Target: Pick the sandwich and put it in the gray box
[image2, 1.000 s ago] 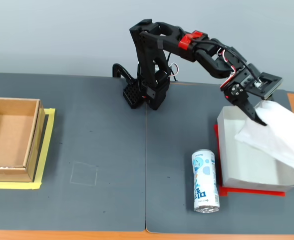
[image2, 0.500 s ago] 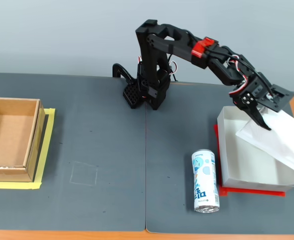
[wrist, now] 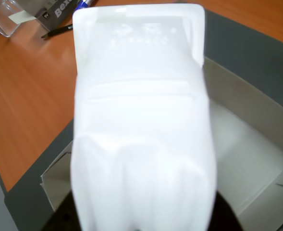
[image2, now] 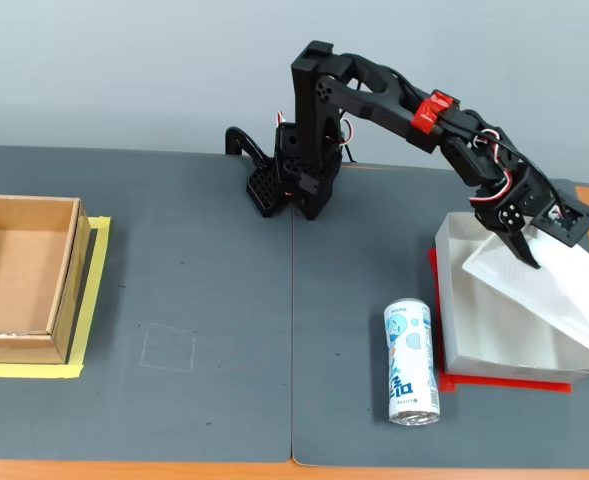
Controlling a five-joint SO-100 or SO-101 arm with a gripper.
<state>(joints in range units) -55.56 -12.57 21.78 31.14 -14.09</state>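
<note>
Filling the wrist view, the sandwich hides the pincer.

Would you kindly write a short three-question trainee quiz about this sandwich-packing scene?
1. True or false: the sandwich lies flat on the mat.
2. In the fixed view, what lies just left of the gray box? A) drink can B) pen C) cup
3. Fill in: the brown cardboard box sits at the ____ edge of the fixed view.

Key: 1 false: the claw holds it tilted over the gray box. 2 A, the drink can. 3 left.
</note>
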